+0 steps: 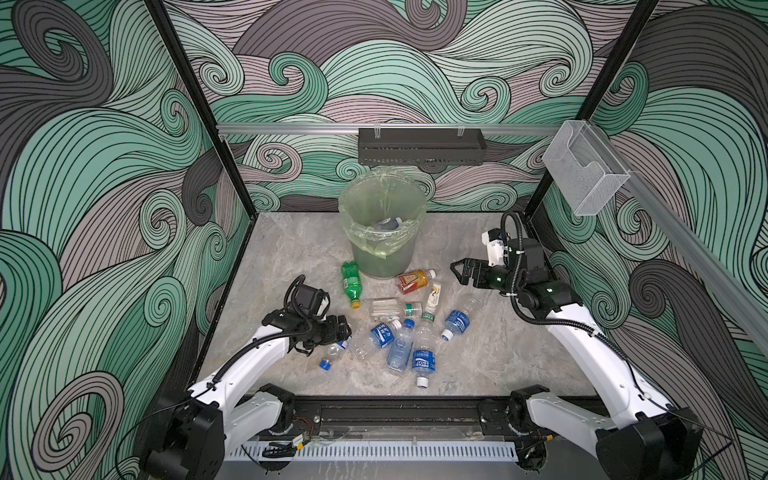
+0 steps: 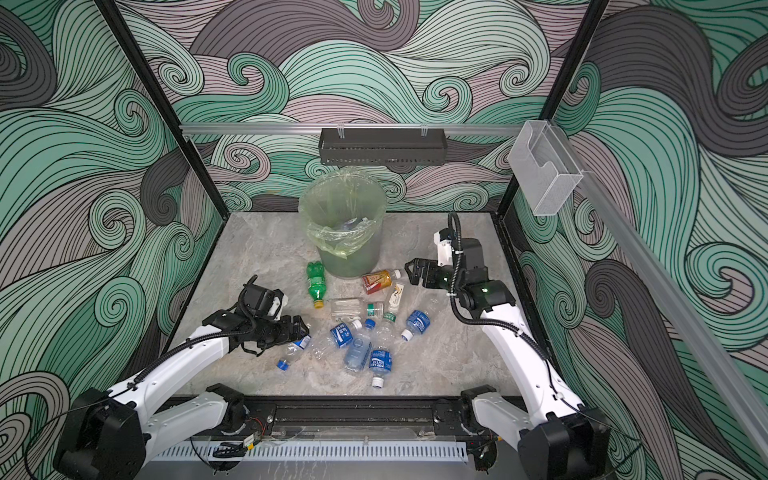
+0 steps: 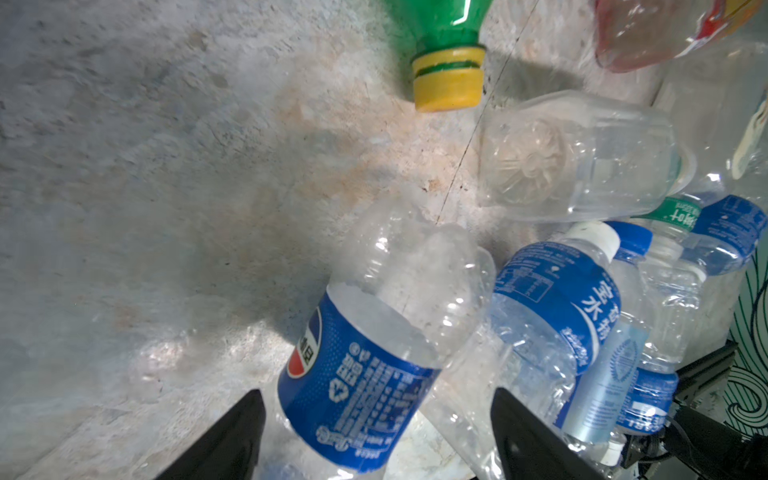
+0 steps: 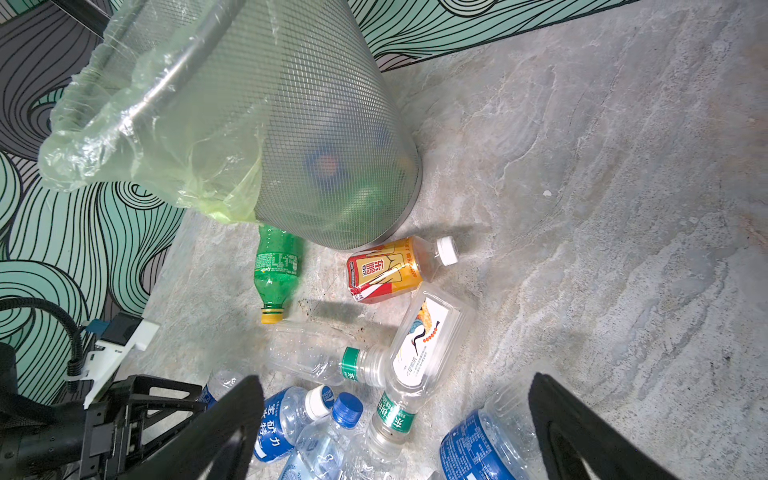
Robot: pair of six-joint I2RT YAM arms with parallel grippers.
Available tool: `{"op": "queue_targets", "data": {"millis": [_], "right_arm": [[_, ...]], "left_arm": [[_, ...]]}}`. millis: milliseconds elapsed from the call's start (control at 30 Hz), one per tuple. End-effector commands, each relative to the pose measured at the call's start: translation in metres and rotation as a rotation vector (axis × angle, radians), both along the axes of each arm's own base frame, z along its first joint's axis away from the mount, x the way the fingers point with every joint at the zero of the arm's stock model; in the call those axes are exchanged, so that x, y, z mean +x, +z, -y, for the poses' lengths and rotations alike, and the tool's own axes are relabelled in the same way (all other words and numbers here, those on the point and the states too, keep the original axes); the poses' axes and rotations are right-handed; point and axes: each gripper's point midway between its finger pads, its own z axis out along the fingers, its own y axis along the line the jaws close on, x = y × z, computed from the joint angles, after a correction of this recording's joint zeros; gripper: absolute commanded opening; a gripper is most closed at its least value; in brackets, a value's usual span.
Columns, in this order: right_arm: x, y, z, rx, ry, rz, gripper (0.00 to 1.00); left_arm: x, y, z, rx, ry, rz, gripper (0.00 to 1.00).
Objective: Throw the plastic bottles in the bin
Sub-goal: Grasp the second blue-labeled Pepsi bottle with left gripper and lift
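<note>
**Left jaws straddle a thin Pepsi bottle at the edge of a crowded heap**

**Top views.** In both top views the left gripper (image 1: pixel 344 328) sits low at the lower-left edge of the heap. It is over the labelled middle of a Pepsi bottle (image 1: pixel 334 353) that lies on the marble-look table (image 1: pixel 519 353). The bin (image 1: pixel 382 253) stands upright at upper centre, well apart, with at least one bottle already inside. A Sprite bottle (image 1: pixel 351 284) lies between the left gripper and the bin's foot. The bin is tall, so a low carry would probably strike its wall or snag the loose bag (image 1: pixel 376 237). The right gripper (image 1: pixel 457 272) hovers right of the bin, spread and empty, near the amber bottle (image 1: pixel 413 280).

**Left wrist view.** The fingers (image 3: pixel 232 436) stand apart on either side of the blue label, and neither is visibly pressing. The clear body of a white-capped, blue-label bottle (image 3: pixel 469 407) lies against the Pepsi bottle, right by the lower-right finger. That finger could trap it too, or shove it aside. The thin round wall may also buckle and slip out of the jaws.

**Right wrist view.** The fingers (image 4: pixel 224 428) are wide apart, holding nothing, above heaped bottles. The left arm shows at lower left, so two arms over one heap could collide.
</note>
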Motion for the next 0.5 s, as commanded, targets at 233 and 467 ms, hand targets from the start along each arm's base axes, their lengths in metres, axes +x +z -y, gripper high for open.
{"op": "queue_targets", "data": {"millis": [233,467], "right_arm": [[-0.001,-0.005,0.008,-0.008,-0.037,0.008,1.0],[-0.002,-0.007,0.009,-0.008,-0.042,0.002,1.0]], "left_arm": [[0.007,-0.013,0.008,0.0,-0.001,0.0,0.79],[0.007,-0.027,0.005,0.032,0.011,-0.035,0.71]]}}
